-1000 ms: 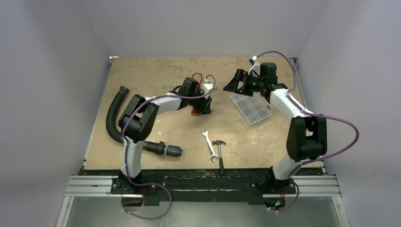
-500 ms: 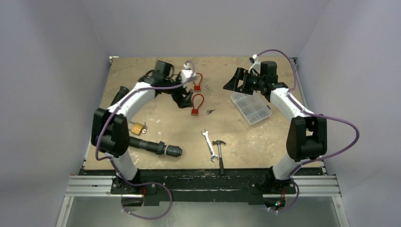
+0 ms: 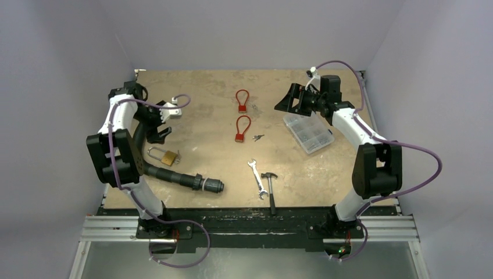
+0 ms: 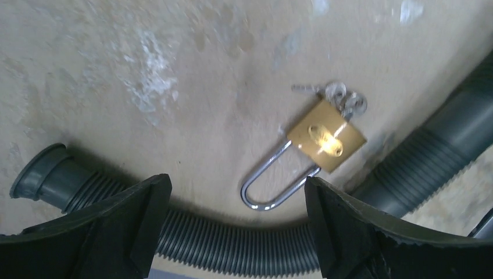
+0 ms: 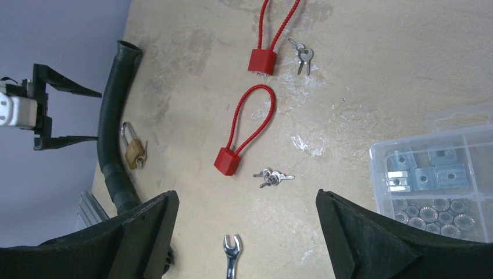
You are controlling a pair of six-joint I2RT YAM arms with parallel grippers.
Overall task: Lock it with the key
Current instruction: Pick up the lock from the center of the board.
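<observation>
Near the left edge of the tabletop, the brass padlock lies flat just beside the black corrugated hose, which curves round its shackle end. A small bunch of keys sits at the body's far end, touching it. Whether a key is already seated in the keyway cannot be told, nor whether the shackle is latched.

In the left wrist view the lock's long axis runs on a diagonal, with the shackle low and left and the body and keys high and right. The left tool hangs above it with its fingers spread wide and nothing between them. The lock shows in the gap, nearer the right-hand finger. By this reading the keys lie a little beyond the lock from the tool, so the coming reach has to go past the body to that end.

The left arm is plainly the nearer one. The right tool is well apart across the tabletop, also spread and empty, above two red cable locks and a clear parts box.

No brand or lettering can be read on the brass face; glare covers its middle
</observation>
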